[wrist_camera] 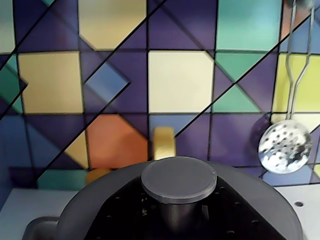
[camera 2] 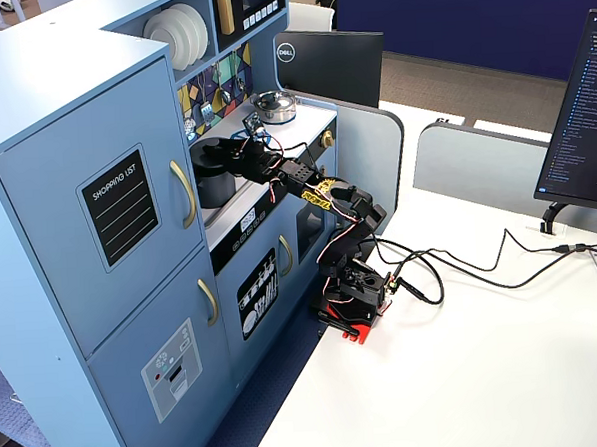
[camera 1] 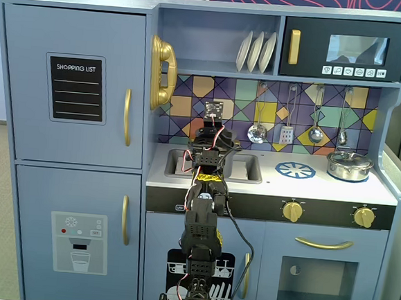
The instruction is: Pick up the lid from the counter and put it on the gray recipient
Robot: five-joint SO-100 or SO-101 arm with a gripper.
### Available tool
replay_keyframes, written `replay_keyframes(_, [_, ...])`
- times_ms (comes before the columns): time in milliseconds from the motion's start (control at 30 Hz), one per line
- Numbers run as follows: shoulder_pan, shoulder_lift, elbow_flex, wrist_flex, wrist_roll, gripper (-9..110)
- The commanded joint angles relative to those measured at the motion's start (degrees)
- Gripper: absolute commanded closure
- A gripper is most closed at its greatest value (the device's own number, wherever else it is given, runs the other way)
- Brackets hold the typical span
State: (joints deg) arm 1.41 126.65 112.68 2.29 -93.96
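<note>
Held just above the gray recipient (camera 2: 214, 185) — the lid (wrist_camera: 178, 178), level.

You had a shiny silver pot (camera 1: 349, 165) with its lid on at the right end of the toy kitchen's counter, beside the blue burner print (camera 1: 295, 171). A slotted spoon (wrist_camera: 285, 145) hung against the coloured tile wall, white plates (camera 1: 256, 51) stood on the shelf above, and a yellow phone (camera 1: 161, 72) hung left.

One gray lid (wrist_camera: 178, 186) and one silver pot (camera 1: 349, 165). Three white plates (camera 1: 255, 51) stand at twelve o'clock; four utensils (camera 1: 257, 132) hang below. Two yellow knobs (camera 1: 292, 211).
</note>
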Motion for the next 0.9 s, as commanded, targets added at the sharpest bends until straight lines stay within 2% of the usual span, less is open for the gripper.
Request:
replay_keyframes(0, [-0.70, 0.18, -0.62, -2.72, -0.26, 102])
replay_keyframes(867, [-0.97, -4.22, 2.37, -6.50, -0.35, 102])
